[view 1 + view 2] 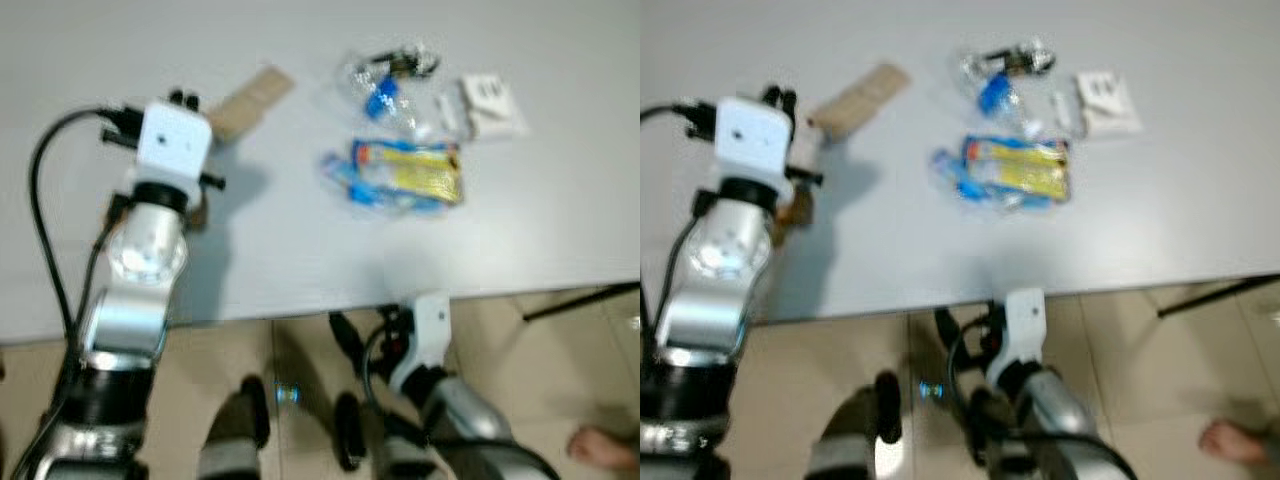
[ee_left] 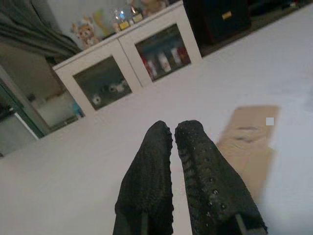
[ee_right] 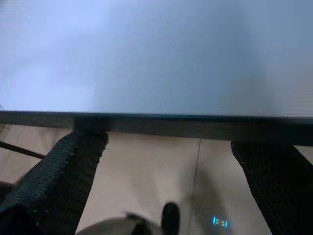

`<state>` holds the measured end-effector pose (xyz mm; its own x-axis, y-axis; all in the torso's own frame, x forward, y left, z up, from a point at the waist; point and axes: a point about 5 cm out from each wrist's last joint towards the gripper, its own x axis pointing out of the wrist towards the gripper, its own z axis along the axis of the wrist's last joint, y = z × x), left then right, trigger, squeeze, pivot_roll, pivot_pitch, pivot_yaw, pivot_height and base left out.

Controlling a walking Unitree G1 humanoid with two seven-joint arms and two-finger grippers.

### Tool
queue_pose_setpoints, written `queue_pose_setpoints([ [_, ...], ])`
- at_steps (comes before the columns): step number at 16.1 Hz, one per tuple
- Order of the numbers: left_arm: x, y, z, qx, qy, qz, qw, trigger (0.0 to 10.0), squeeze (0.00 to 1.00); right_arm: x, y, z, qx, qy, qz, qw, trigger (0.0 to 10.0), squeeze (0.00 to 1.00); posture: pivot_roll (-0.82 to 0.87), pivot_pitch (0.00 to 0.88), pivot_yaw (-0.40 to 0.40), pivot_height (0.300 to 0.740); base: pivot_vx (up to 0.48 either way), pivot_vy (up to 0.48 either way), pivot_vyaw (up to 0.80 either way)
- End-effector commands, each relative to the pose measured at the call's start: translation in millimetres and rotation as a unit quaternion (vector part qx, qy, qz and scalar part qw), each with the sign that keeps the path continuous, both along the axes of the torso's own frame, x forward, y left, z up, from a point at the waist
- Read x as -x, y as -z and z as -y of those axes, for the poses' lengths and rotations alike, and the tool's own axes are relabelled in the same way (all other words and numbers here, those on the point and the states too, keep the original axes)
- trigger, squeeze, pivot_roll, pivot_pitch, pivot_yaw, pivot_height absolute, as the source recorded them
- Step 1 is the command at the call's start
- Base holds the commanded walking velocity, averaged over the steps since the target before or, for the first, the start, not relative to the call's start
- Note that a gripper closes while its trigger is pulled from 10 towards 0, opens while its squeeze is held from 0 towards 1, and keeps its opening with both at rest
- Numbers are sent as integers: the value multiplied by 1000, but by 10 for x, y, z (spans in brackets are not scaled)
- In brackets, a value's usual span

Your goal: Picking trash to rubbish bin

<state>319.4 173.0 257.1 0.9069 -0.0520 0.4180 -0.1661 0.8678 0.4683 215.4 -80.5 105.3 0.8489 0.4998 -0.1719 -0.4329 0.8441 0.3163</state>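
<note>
Below the counter (image 1: pixel 300 270) edge, my right gripper (image 3: pixel 171 166) hangs over the tiled floor (image 3: pixel 146 166) with fingers spread wide, holding nothing. Over the counter, my left gripper (image 2: pixel 173 142) hovers with fingers pressed together, empty, just beside a brown cardboard strip (image 2: pixel 249 134). Farther off lie a blue-and-yellow wrapper (image 1: pixel 405 175), clear plastic packaging (image 1: pixel 385 75) and a white packet (image 1: pixel 490 105).

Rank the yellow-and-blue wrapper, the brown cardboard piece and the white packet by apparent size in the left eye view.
1. Yellow-and-blue wrapper, clearly largest.
2. Brown cardboard piece, though the left gripper hides its near end.
3. White packet, not far behind the cardboard; blur makes that gap unsure.
</note>
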Motion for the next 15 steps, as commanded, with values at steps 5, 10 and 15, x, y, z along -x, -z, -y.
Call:
queue_pose_setpoints([
  [5,66,-44,159,-15,47,4,999,10000,0,-39,-132,-37,-14,-2,32,999,10000,0,-129,361,-61,740,0,0,0],
  [10,78,-105,115,-23,50,7,998,10000,0,-24,-118,-57,-17,-4,29,999,10000,0,-123,367,-58,740,0,0,0],
  [15,72,-60,91,-16,48,-3,999,10000,0,16,-20,78,14,1,12,1000,10000,0,-130,366,-63,740,0,0,0],
])
